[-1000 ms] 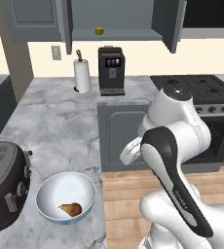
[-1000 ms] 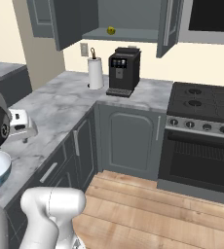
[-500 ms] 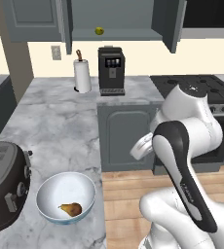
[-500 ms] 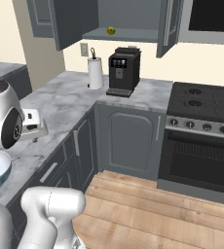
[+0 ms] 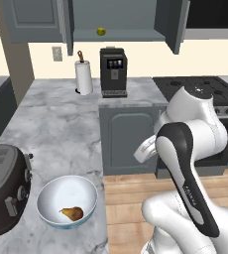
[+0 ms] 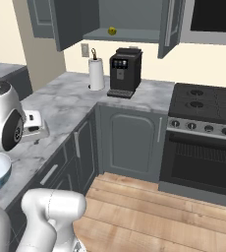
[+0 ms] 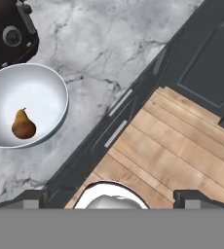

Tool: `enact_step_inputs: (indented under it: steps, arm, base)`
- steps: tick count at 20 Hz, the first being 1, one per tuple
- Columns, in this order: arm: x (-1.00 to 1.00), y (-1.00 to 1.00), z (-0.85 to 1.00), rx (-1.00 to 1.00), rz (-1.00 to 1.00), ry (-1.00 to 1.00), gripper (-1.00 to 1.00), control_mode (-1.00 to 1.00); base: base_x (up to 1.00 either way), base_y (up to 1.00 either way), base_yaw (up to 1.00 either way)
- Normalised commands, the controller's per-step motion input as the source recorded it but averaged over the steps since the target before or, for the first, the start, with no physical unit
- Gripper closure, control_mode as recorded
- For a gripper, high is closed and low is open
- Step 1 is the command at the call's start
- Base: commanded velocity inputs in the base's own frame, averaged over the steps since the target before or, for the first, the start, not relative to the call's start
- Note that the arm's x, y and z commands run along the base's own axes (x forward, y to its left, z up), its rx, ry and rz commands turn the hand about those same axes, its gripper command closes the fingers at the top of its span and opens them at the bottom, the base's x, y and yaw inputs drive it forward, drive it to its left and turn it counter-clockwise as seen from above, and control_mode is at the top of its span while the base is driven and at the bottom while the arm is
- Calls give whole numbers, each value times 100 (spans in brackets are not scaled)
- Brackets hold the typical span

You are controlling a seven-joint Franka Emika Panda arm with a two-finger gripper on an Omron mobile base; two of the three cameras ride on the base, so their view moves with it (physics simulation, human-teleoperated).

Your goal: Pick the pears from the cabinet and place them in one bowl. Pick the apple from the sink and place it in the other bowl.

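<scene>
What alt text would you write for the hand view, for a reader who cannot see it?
Seen from above, a brownish-red pear lies in a wide white bowl on a grey marble counter. A dark toaster stands beside the bowl, and a wooden floor lies below the counter's edge.

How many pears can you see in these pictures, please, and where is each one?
2. The brownish-red pear lies in the white and pale blue bowl on the counter. The yellow-green pear sits on the shelf of the open cabinet. Others may be hidden behind the cabinet doors.
</scene>
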Motion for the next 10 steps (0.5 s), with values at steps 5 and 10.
enact_step_inputs:
  steps: [5, 10]
  arm:
    - [0, 0, 0, 0, 0, 0, -100, 100]
    - [0, 0, 0, 0, 0, 0, -100, 100]
  base:
    - [0, -19, -2]
    - [4, -36, -13]
